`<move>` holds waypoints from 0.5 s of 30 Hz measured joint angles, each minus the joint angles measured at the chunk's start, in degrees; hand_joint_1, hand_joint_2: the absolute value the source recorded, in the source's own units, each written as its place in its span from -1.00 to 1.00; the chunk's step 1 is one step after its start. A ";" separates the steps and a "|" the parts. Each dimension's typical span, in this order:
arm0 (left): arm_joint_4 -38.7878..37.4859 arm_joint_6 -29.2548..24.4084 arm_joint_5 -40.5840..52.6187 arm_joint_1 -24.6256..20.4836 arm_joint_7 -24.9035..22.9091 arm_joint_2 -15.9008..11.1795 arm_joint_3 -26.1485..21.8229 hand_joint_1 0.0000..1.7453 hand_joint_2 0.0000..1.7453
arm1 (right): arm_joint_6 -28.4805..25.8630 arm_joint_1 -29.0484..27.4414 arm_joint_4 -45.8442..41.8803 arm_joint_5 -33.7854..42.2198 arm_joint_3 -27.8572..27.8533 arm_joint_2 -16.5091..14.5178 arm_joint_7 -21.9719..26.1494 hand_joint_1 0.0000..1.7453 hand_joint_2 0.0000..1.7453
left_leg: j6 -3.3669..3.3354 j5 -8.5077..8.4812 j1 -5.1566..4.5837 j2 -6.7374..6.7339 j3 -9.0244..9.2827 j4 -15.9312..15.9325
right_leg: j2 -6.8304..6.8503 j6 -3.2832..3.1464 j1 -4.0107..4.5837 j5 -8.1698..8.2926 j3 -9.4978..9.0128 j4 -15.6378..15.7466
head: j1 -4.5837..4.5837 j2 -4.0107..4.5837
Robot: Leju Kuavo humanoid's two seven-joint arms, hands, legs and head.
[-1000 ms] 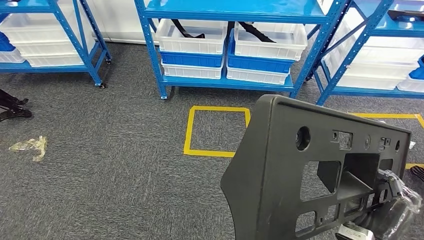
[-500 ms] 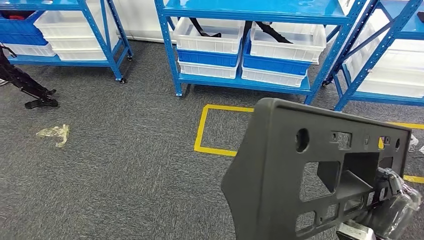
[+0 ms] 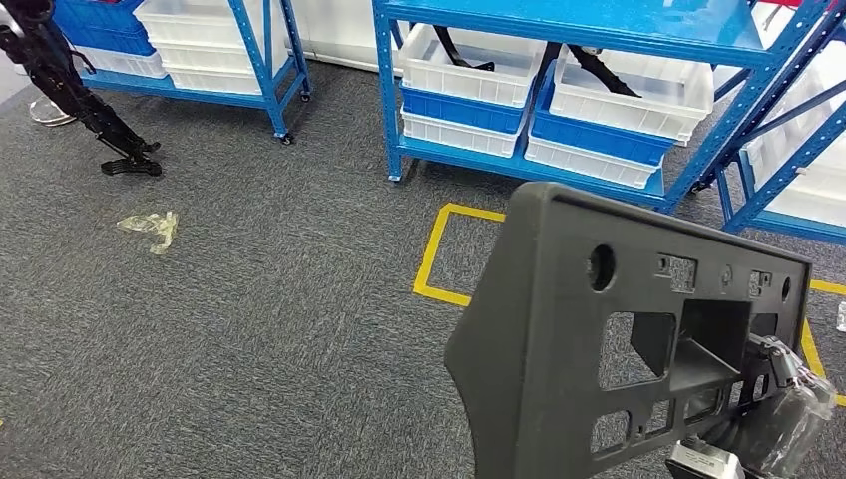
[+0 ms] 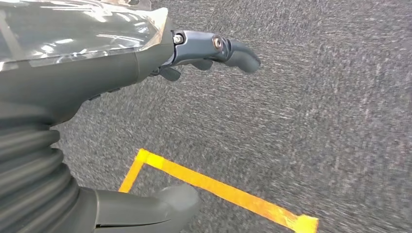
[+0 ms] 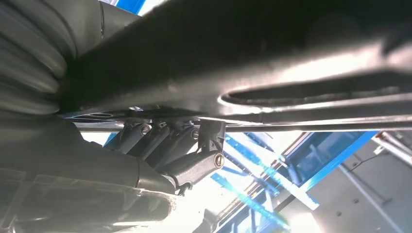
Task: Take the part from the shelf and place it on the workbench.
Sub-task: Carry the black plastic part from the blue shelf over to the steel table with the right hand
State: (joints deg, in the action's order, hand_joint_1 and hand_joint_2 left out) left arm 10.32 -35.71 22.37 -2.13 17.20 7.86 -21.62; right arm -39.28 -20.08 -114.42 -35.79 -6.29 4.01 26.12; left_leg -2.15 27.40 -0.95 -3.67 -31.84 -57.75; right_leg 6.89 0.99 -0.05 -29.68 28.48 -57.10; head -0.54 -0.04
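- Already off the shelf (image 3: 559, 20): the part (image 3: 559, 329) held up in front of the body, low on the robot's right in the head view, above grey carpet (image 3: 249, 329).
- Clamped on by the right hand (image 3: 773, 399), fingers (image 5: 194, 165) hooked through openings near the part's lower right edge.
- Left hand (image 4: 145, 121) hanging over the carpet beside yellow floor tape (image 4: 218, 189), holding nothing, thumb and fingers apart.
- Still to do, judging by the scene: reaching the workbench and setting the part down (no bench to be seen here).
- About the part itself: a broad, flat, matte black plastic panel, tilted, with two round holes, several rectangular cut-outs and small slots toward its right side; rigid-looking, unwieldy for a single hand.
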 joint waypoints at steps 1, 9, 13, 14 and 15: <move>0.00 -0.01 0.06 0.01 0.00 0.01 0.00 -1.00 1.00 | 0.00 -0.01 -0.01 -0.05 -0.04 -0.03 0.00 0.90 1.00 | -0.33 -0.34 0.14 0.75 -0.07 0.34 | -1.01 0.15 -0.06 -0.75 0.48 -1.10 | 0.01 -0.01; 0.00 -0.03 0.33 -0.06 0.00 0.32 0.08 -1.00 1.00 | 0.00 -0.34 0.07 0.09 -0.59 -0.03 0.16 0.90 1.00 | -0.35 -1.92 0.86 8.99 -1.27 0.25 | -9.30 3.06 -1.72 -1.07 1.33 -2.82 | 0.13 -0.01; -0.01 -0.09 0.38 0.18 -0.05 0.22 0.11 -1.00 1.00 | 0.00 -0.16 0.08 -0.31 -0.71 -0.18 0.24 0.90 1.00 | 1.02 -2.23 1.00 10.57 -2.29 -0.15 | -9.01 1.60 -1.58 -0.19 0.40 -0.66 | 0.06 0.00; -0.02 -0.10 0.38 0.23 -0.06 0.19 0.11 -1.00 1.00 | 0.00 -0.06 0.08 -0.43 -0.71 -0.24 0.22 0.90 1.00 | 1.29 -1.77 1.01 9.71 -2.68 -0.79 | -8.42 1.19 -1.69 0.00 0.32 -0.60 | -0.01 0.00; -0.02 -0.10 0.37 0.21 -0.07 0.15 0.12 -1.00 1.00 | 0.00 -0.01 0.07 -0.53 -0.70 -0.30 0.19 0.90 1.00 | 1.55 -0.68 1.02 8.33 -3.49 -2.41 | -7.77 0.80 -1.84 0.16 0.32 -0.52 | -0.09 0.00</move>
State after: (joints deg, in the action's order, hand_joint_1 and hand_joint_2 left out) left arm 10.29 -35.82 22.74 -1.92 17.14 8.02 -21.50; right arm -39.28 -20.09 -114.35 -36.32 -6.99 3.71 26.30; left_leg -0.61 26.72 0.07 4.66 -35.33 -60.15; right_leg -0.88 1.79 -1.89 -29.52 28.80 -57.62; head -0.63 -0.04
